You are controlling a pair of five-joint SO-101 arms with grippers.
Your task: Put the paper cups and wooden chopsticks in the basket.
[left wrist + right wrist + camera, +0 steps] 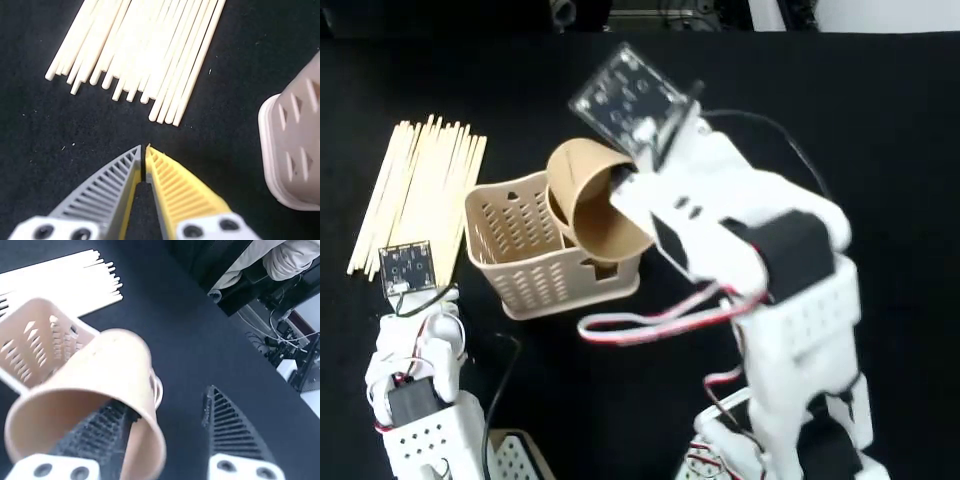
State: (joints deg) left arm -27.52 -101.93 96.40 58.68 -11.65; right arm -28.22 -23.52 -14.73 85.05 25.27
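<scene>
Right wrist view, right tool (172, 400) released, paper cup (100, 380) covering one finger, left tool (144, 148) clenched beside chopsticks (145, 50)

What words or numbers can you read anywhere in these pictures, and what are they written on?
None: no words, numbers, labels or signs can be read in any view.
The paper cup is plain brown, the basket shows only rows of holes, the wooden chopsticks are bare, and the square board on the arm above the basket shows only dots.
</scene>
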